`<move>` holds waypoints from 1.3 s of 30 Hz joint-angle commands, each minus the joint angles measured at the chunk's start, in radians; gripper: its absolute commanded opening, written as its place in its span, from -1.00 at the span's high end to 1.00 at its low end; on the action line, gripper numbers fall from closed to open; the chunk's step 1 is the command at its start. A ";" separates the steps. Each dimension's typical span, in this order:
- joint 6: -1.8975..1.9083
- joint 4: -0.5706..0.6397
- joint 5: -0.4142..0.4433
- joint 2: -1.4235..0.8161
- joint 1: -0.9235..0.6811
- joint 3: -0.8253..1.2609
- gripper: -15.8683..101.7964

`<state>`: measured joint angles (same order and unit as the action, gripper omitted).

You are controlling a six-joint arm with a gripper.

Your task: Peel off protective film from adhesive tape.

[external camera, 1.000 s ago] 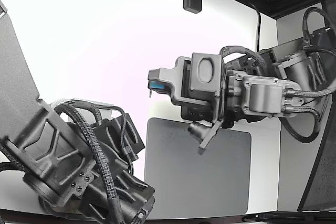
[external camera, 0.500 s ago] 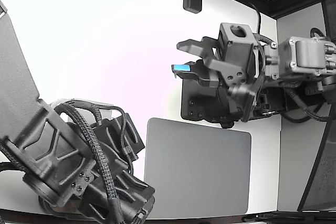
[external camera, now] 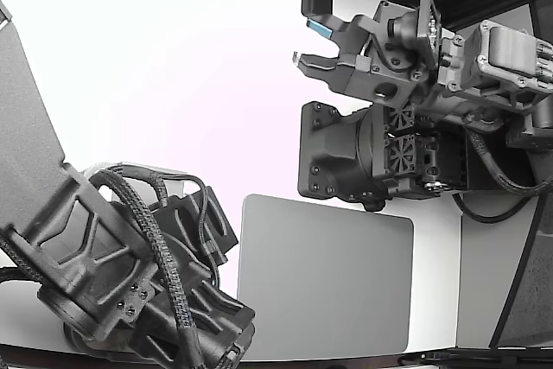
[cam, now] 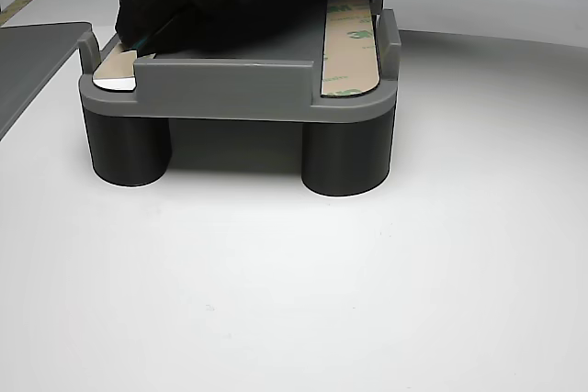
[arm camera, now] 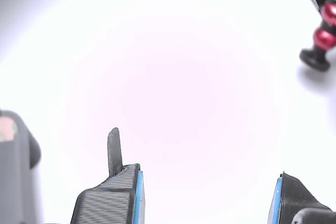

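Spread wide and pinching nothing, the gripper (arm camera: 207, 195) shows two blue-lined fingertips (arm camera: 137, 192) against a blank white background in the wrist view, with a thin dark tab standing up from one finger at about 11 o'clock from that tip. In the exterior view the same gripper (external camera: 313, 43) sits high, near 1 o'clock in the picture, its jaws apart and well clear of the grey mat (external camera: 324, 278) lying below at 6 o'clock. A second arm (external camera: 112, 257) fills the 8 o'clock corner.

The grey fixture (cam: 239, 89), seen only in the other view, carries an adhesive tape strip (cam: 352, 48) at its 3 o'clock end, the printed liner apparently in place. A pale strip end (cam: 115, 71) shows at the 9 o'clock side, partly under a dark bulky part; whether its film is off cannot be told.

Judging from this, at least one liner remains to be peeled, and no film is visible in the gripper.
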<state>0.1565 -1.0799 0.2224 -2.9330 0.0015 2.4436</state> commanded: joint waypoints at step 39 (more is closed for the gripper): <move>-0.061 0.115 -0.164 -0.021 0.048 0.195 -0.97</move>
<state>0.0966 -0.9725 0.0598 -2.9330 0.0322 2.6615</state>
